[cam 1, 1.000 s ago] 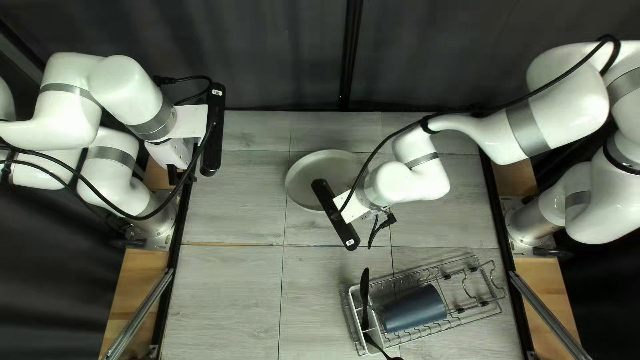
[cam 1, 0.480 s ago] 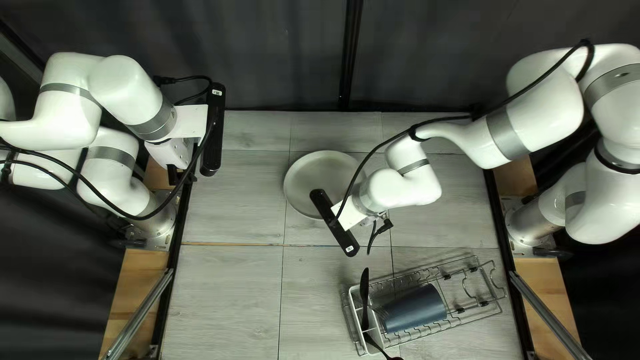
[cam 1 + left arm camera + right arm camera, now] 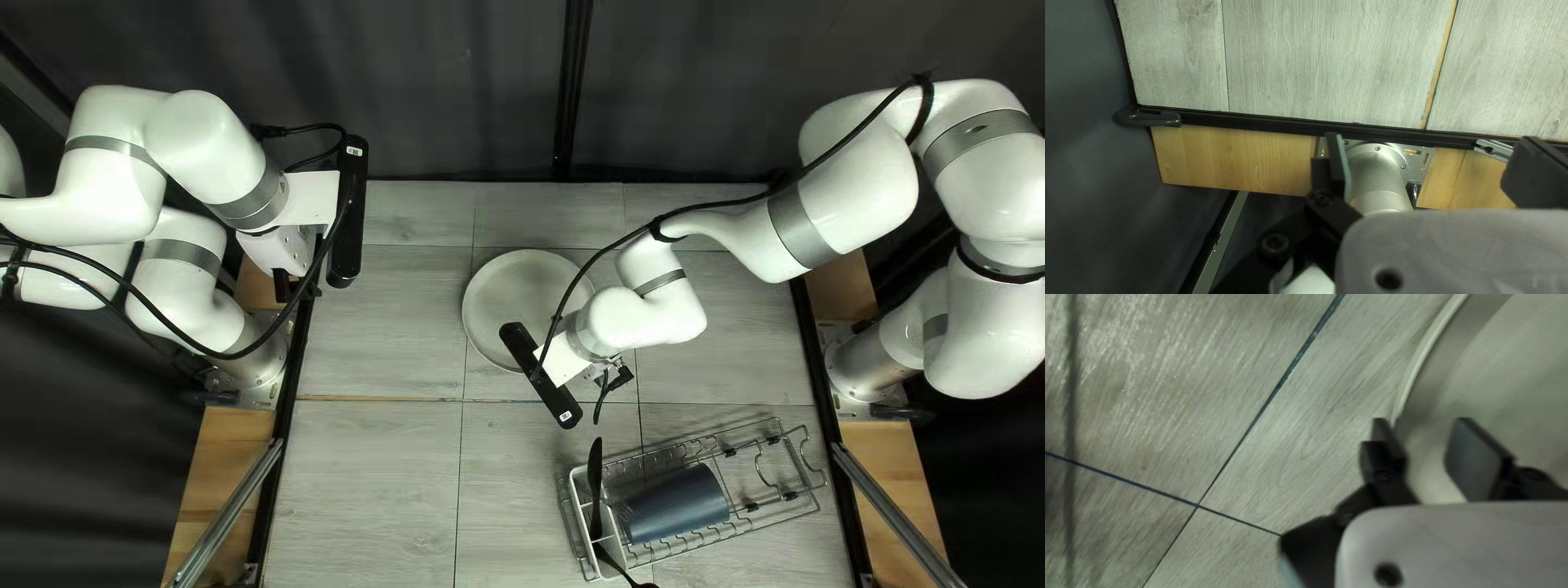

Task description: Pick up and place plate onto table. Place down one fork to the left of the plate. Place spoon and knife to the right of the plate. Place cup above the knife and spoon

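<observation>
Grey wood-look table [image 3: 381,490] bears the plate [image 3: 517,285], likely central so cutlery [image 3: 594,470] fits its 2 sides. Right claw [image 3: 1425,433] spreads at its rim; left claw [image 3: 1430,146], also spread, hangs clear.

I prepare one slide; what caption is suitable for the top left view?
Right arm over the pale plate; the blue cup and black cutlery wait in the dish rack.
</observation>
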### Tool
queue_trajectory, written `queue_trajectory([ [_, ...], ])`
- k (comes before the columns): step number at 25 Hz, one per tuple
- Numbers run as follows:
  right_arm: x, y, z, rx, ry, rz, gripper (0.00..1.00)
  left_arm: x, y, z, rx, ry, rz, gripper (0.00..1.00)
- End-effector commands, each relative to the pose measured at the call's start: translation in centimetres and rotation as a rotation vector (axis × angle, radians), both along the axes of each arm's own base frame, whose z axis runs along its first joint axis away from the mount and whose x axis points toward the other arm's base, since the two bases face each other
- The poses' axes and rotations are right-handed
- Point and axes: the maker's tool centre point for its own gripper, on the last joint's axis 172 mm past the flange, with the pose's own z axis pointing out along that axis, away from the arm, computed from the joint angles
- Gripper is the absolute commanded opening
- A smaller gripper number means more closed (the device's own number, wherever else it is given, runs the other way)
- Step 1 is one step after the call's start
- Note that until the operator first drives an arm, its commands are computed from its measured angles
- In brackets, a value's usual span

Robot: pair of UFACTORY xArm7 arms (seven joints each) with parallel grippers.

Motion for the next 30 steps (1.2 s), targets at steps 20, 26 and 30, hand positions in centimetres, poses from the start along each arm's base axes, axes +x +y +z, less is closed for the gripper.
queue_trajectory([
  [20, -0.5, 2.6, 13.3, 0.103, 0.082, -0.087, 1.00, 0.0, 0.0, 0.0, 0.000, 0.000, 0.000, 1.00],
  [26, -0.5, 6.1, 16.2, 0.148, 0.106, -0.105, 1.00, 0.0, 0.0, 0.0, 0.000, 0.000, 0.000, 1.00],
  [30, -0.5, 8.3, 17.7, 0.203, 0.103, -0.120, 1.00, 0.0, 0.0, 0.0, 0.000, 0.000, 0.000, 1.00],
])
